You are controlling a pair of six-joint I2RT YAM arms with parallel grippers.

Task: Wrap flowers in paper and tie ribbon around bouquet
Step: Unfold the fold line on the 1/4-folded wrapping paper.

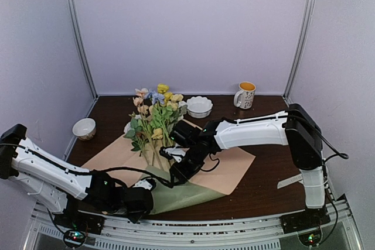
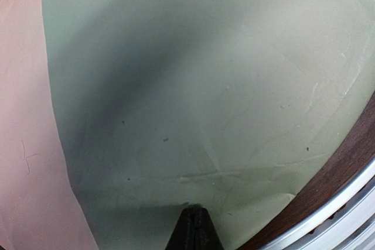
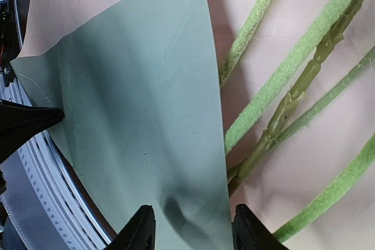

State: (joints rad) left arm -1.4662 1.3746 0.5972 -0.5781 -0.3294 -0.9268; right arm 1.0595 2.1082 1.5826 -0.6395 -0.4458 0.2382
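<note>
The paper [image 1: 234,165] lies peach side up on the dark table, and its near corner is folded over with the sage-green side [image 1: 176,194] showing. On it rest the flowers [image 1: 155,115], blossoms toward the back and green stems [image 3: 293,86] running toward me. My left gripper [image 2: 196,226] is shut at the near edge of the green flap [image 2: 205,86], pinching the paper. My right gripper [image 3: 193,229] stands open over the flap's edge [image 3: 146,115], next to the stem ends, holding nothing. I cannot make out the ribbon.
A fluted white bowl [image 1: 199,106] and a yellow-rimmed mug [image 1: 245,95] stand at the back. A small bowl [image 1: 84,128] sits at the left. A pale strip [image 1: 289,182] lies by the right arm's base. The table's metal front rail [image 2: 328,215] runs close by.
</note>
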